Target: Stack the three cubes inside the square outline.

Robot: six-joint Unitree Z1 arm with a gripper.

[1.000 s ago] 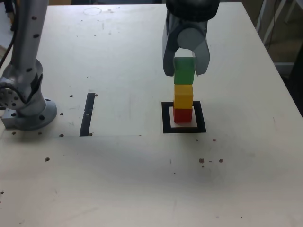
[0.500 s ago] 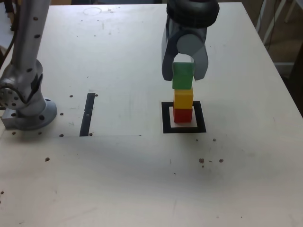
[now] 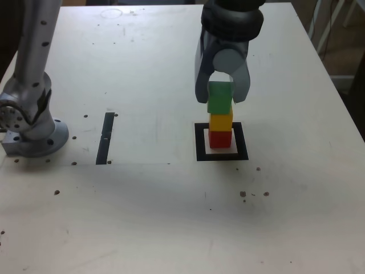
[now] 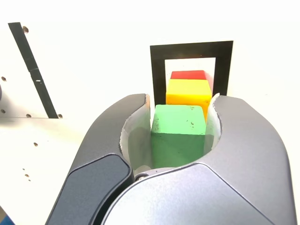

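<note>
White and lightly speckled with dark spots, the bench [image 3: 171,217] fills nearly the whole exterior view, with a strip of floor and pale frame legs past its far right corner. On the exterior view's left stands the arm's grey base [image 3: 31,134], and beside it a thin black strip [image 3: 105,138] runs front to back. Right of centre lies the square outline [image 3: 199,142], its edges parallel to the bench's. Inside it the red cube [image 3: 220,138] sits flat, the yellow-orange cube [image 3: 220,121] squarely on top, so the column's long axis rises straight up. The green cube [image 3: 220,98] tops the column, slightly tilted. The hand [image 3: 222,94] reaches down from above, pinching the green cube between its two grey fingers [image 4: 117,140].
</note>
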